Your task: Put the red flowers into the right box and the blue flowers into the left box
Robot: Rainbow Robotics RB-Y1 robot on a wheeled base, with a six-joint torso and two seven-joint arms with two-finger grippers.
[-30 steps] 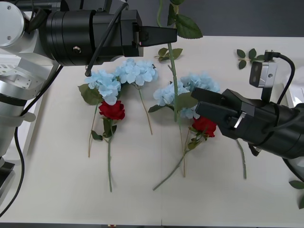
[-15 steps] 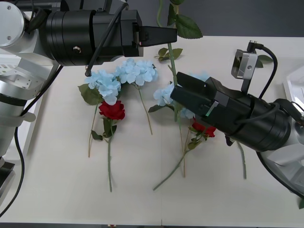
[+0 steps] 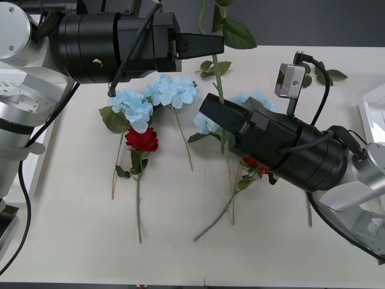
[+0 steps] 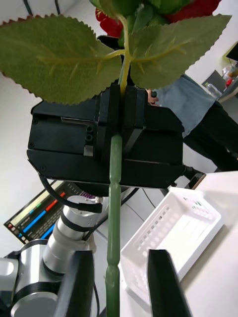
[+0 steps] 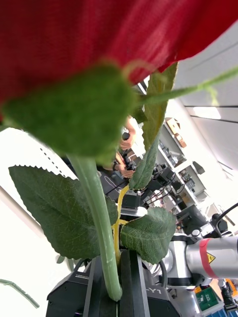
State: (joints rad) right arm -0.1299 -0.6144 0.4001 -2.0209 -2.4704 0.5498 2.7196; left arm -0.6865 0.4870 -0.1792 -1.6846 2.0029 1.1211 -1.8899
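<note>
The left gripper (image 3: 213, 43) is raised over the far part of the pale cream table (image 3: 72, 241). Its black fingers (image 3: 201, 43) are pressed together on the thin green stem of an artificial red rose (image 4: 115, 198), so the stem hangs down straight below them and the large green leaves stand above. In the left wrist view the deep red head (image 5: 119, 39) of this rose is very close to the camera, with its stem running down between the fingers.

The right gripper (image 3: 210, 110) is raised over the middle of the table, and its black fingers (image 4: 163, 282) are spread apart with the hanging stem between them. I cannot tell if they touch the stem. In the right wrist view the left gripper is seen from below, closed on the same stem, and a shallow white plastic tray with a perforated bottom (image 4: 173, 233) is beyond it on the table.

On the table lie the pale sky-blue artificial hydrangea clusters (image 3: 133, 107), another one (image 3: 174, 90) just beside it, and more (image 3: 210, 120) partly hidden under the right arm. One more red rose (image 3: 142, 139) lies touching the first blue cluster, and another (image 3: 255, 162) is mostly hidden by the right arm. A white rim (image 3: 370, 102) shows at the right edge of the table.
</note>
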